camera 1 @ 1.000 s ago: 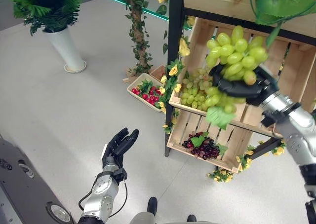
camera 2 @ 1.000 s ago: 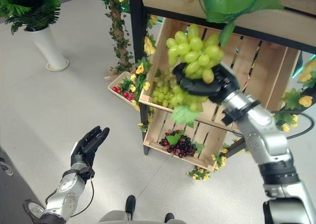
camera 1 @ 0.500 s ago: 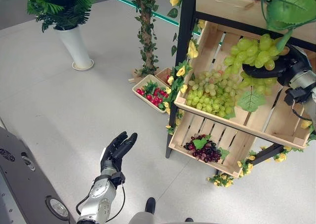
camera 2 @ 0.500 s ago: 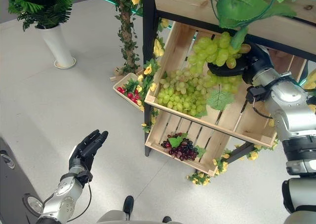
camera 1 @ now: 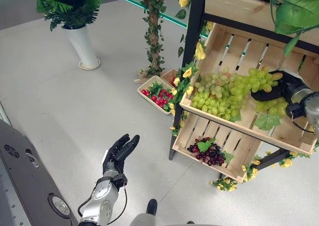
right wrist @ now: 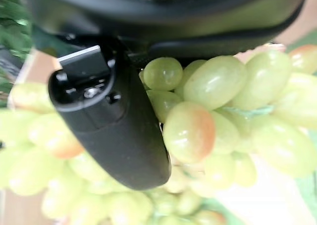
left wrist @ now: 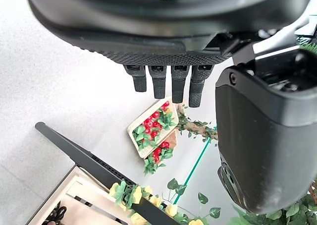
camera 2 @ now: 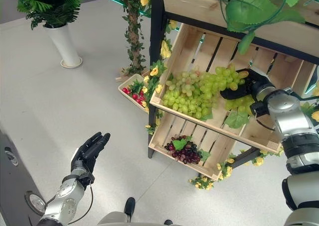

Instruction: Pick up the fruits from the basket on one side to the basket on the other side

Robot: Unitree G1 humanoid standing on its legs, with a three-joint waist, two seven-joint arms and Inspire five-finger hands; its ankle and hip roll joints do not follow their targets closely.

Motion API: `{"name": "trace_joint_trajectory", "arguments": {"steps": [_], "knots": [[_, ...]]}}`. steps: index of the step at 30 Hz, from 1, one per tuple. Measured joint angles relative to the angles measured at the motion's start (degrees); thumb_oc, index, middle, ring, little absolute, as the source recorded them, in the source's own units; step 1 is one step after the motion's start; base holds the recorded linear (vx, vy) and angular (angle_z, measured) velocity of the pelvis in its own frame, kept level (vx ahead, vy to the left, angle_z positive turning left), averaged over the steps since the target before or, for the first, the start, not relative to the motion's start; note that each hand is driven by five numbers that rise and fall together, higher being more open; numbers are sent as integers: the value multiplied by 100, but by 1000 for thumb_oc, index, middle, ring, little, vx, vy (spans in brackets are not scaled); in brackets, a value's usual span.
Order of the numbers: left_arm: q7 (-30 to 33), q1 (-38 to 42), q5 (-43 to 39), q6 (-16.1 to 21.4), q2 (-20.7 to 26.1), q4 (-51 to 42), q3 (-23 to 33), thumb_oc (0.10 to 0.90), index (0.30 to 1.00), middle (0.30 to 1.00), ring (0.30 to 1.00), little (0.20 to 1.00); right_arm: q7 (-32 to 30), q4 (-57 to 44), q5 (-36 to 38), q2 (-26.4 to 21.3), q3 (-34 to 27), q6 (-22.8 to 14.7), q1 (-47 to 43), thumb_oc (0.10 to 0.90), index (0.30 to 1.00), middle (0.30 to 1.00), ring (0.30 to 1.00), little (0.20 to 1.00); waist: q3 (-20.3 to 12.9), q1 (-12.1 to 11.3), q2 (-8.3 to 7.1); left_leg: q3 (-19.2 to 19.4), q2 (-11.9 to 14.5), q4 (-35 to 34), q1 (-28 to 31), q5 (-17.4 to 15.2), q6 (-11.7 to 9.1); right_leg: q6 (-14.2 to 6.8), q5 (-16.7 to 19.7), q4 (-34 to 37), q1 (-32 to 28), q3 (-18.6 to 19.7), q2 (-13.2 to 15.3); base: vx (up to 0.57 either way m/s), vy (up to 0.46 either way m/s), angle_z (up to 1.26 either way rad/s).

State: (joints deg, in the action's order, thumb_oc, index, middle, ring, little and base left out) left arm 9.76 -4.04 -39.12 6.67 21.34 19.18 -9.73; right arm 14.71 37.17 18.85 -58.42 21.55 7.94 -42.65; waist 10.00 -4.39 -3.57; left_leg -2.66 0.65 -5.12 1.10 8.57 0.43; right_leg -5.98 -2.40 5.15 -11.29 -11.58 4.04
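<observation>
Green grapes fill my right wrist view: the bunch of pale green grapes (right wrist: 208, 106) is pressed against my right hand (camera 2: 244, 89), whose dark thumb (right wrist: 114, 126) curls in against the fruit, so I read that hand as closed on the bunch. From the head camera, the hand sits inside the upper slatted wooden crate (camera 1: 234, 47) of the black-framed shelf stand (camera 1: 188, 61), holding the bunch low over the crate floor on its right side, just beside the larger heap of green grapes (camera 1: 217, 94) lying on the crate's left side. A green leaf (camera 1: 268, 120) hangs under the held bunch. In the lower wooden crate (camera 1: 192, 131) lies a bunch of dark purple grapes (camera 1: 207, 151). On the floor to the left of the stand sits a small wooden tray of red fruit (camera 1: 155, 92), and further off a white vase with a green fern (camera 1: 82, 44). My left hand (camera 1: 118, 151) hangs over the grey floor (camera 1: 60, 111), well apart from the stand, fingers straight and holding nothing.
</observation>
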Motion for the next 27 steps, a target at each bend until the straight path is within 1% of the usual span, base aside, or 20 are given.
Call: {"name": "trace_joint_trajectory", "arguments": {"steps": [2, 3, 4, 7, 16, 17, 18, 20, 27], "knots": [[2, 27, 0, 0, -2, 0, -25, 800, 900, 900, 900, 900, 23, 124, -155, 0, 20, 128, -13, 400, 300, 300, 300, 300, -1, -5, 2, -1, 0, 0, 0, 0, 0, 0, 0, 0, -1, -2, 1, 0, 0, 0], [26, 28, 0, 0, -1, 0, -23, 800, 900, 900, 900, 900, 71, 274, -272, 0, 127, 221, -96, 400, 300, 300, 300, 300, -3, -3, 5, -1, 0, 0, 3, 0, 0, 0, 0, 1, -1, -1, 1, 0, 0, 0], [43, 29, 0, 0, -1, 0, -23, 800, 900, 900, 900, 900, 106, 352, -271, 0, 160, 348, -127, 400, 300, 300, 300, 300, -4, -4, 7, -1, 1, 0, 3, 0, 0, 0, 0, 1, -1, -1, 1, 0, 0, 0], [58, 28, 0, 0, 0, 5, -23, 800, 900, 900, 900, 900, 252, 614, -281, 4, 165, 538, -180, 400, 300, 300, 300, 300, -9, -14, 16, -1, 1, 0, 6, 0, 0, 0, 0, 2, -6, -2, 6, 0, 0, 0], [53, 31, -8, 0, 0, 8, -20, 800, 900, 900, 900, 900, 438, 1034, -374, 12, 170, 679, -314, 400, 300, 300, 300, 300, -60, -62, 106, 1, 4, 0, 26, 0, 0, 1, 1, 3, -25, -2, 6, 0, 0, 0], [53, 31, -9, 0, 0, 8, -19, 800, 900, 900, 900, 900, 438, 1044, -395, 12, 170, 680, -320, 729, 794, 794, 794, 794, -65, -69, 113, 0, 5, 0, 29, 1, 0, 1, 1, 3, -27, -2, 5, 0, 0, 0], [53, 31, -10, 0, 0, 8, -20, 800, 900, 900, 900, 900, 438, 1054, -406, 12, 170, 681, -320, 800, 900, 900, 900, 900, -65, -77, 113, 0, 6, 0, 32, 1, -1, 1, 1, 3, -29, -2, 4, 0, 0, 0], [52, 32, -11, 0, 0, 8, -35, 800, 900, 900, 900, 900, 437, 1108, -491, 12, 170, 681, -320, 800, 900, 900, 900, 900, -65, -119, 113, 1, 9, 0, 34, 2, -2, 2, 1, 3, -30, -1, 3, 0, 0, 0], [60, 32, -23, 0, 14, 8, -101, 800, 900, 900, 900, 900, 432, 1102, -493, 12, 169, 680, -325, 800, 900, 900, 900, 900, -71, -127, 103, 1, 9, 0, 39, 2, -1, 2, 3, 3, -35, 1, 3, 0, 0, 0]]}}
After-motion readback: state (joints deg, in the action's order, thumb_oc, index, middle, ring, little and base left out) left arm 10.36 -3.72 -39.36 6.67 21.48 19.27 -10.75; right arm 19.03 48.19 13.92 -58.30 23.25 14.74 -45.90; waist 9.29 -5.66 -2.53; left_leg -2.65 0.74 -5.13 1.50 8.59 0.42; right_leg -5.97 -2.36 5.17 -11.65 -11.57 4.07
